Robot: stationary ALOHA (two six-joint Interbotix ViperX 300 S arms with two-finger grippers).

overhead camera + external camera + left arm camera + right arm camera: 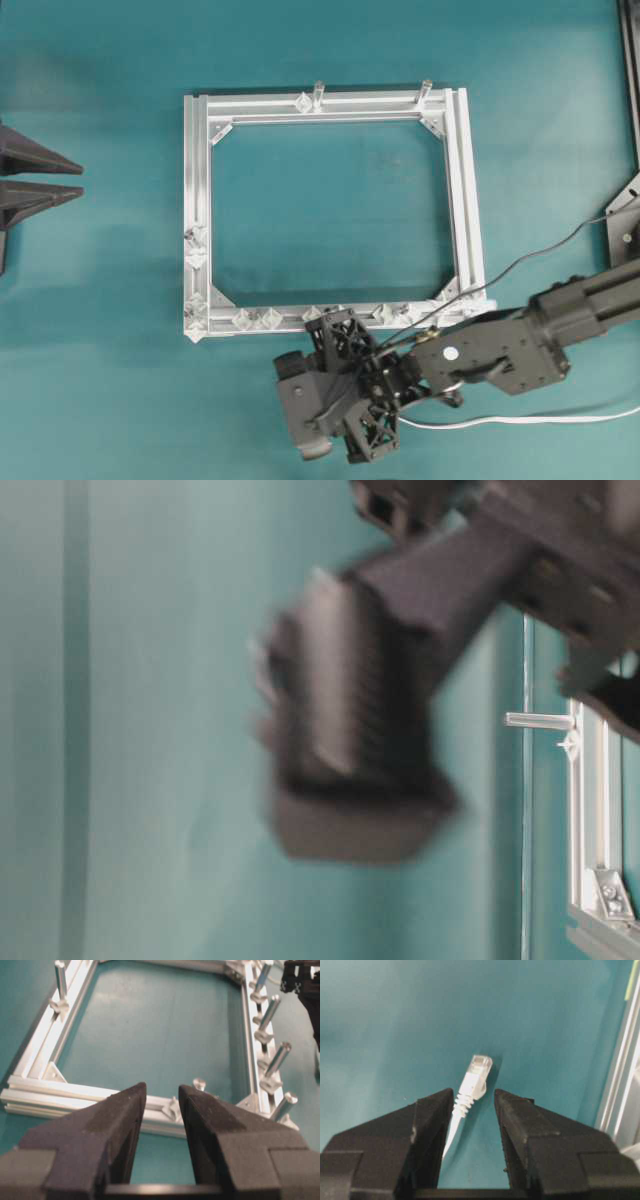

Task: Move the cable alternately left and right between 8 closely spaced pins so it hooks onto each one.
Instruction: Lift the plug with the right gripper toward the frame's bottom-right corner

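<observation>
The cable [520, 419] is a thin white cord lying on the teal table from under my right arm to the right edge. Its clear-white plug [480, 1067] rests on the table just ahead of my right gripper [474, 1094]. That gripper is open, and the cord runs loose between its fingers, close to the left one. In the overhead view the right gripper [345, 392] hangs below the bottom rail of the silver frame [455, 200]. The whitish diamond pins [255, 319] sit along that rail and the left rail. My left gripper [162, 1092] is open and empty, at the far left [78, 181].
Two upright posts [318, 95] stand on the frame's far rail. Dark wires [540, 255] run to the right arm. In the table-level view a blurred dark part of the right arm [360, 730] fills the middle, with the frame [590, 810] at the right edge.
</observation>
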